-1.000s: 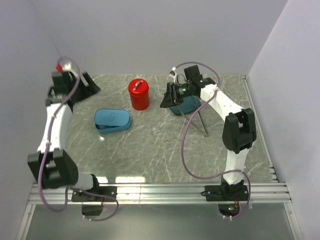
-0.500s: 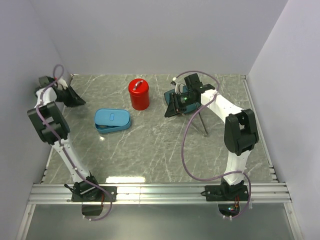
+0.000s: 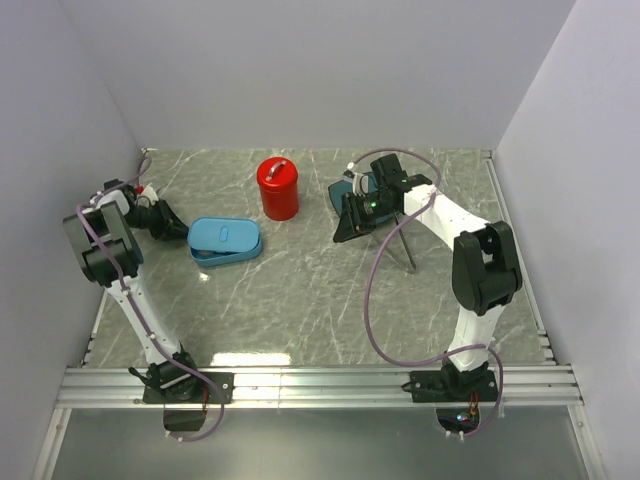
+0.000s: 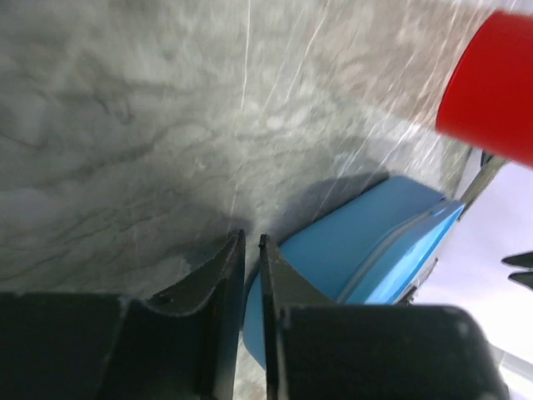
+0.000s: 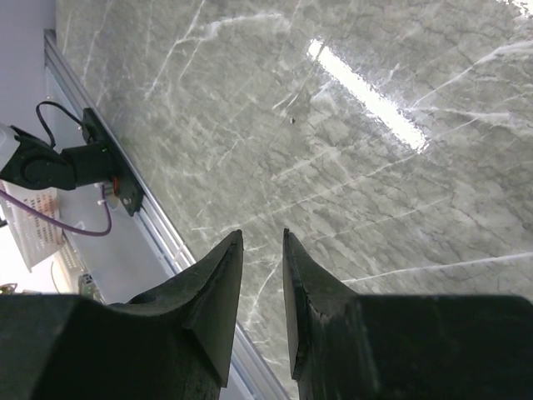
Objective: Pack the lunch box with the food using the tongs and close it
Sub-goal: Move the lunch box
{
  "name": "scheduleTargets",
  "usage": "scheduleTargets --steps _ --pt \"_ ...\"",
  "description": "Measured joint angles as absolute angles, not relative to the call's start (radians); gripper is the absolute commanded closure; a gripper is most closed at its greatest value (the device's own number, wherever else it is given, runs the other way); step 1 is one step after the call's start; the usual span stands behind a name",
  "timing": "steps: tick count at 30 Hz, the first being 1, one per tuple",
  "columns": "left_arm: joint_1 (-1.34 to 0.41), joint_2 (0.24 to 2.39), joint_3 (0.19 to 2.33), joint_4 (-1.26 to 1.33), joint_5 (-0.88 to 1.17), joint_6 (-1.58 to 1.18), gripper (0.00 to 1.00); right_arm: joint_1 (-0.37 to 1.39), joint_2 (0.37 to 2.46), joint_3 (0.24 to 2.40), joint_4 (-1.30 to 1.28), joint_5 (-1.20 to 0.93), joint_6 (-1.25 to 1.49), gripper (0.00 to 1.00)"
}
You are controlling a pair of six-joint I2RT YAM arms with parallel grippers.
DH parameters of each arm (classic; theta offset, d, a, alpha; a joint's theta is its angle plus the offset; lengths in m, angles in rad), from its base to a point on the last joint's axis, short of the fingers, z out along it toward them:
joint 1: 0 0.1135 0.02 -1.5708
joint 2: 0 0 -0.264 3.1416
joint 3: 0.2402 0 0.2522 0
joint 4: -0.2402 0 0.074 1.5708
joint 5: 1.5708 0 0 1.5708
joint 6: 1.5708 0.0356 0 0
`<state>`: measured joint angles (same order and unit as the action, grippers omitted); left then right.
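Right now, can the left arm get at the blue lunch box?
Probably yes. The left gripper sits just off the left end of the lunch box, pointing at it, with nothing between them. Its fingers are almost together, so it would likely need to open before gripping.

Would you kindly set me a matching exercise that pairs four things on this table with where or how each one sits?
Things:
1. lunch box
2. red canister
3. tongs
4. teal plate

Descriptions:
A. lying flat on the table beneath the right arm
B. far side, partly hidden by the right gripper
C. lid on, left of centre
D. upright, middle of the far side

Pairs: 1-C, 2-D, 3-A, 4-B
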<state>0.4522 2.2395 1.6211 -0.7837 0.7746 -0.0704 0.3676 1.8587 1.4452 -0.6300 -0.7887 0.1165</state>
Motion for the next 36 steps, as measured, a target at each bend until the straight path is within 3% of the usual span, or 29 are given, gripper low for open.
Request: scheduleTargets --steps 10,19,30,36 --pt "0.430 2.142 1.366 -0.779 0.863 0.046 0.90 0.368 1.858 1.443 -0.632 -0.766 0.104 0.67" --pt "0.259 2.066 1.192 -0.848 0.894 0.176 0.99 0.368 1.851 1.377 -0.634 -0.751 0.095 0.68" --pt "0.062 2.040 1.119 -0.765 0.933 0.089 1.00 0.344 1.851 1.338 -0.639 -0.749 0.095 0.68" --pt "0.060 1.934 1.007 -0.628 0.894 -0.013 0.93 0.339 1.851 1.339 -0.638 -0.749 0.096 0.68"
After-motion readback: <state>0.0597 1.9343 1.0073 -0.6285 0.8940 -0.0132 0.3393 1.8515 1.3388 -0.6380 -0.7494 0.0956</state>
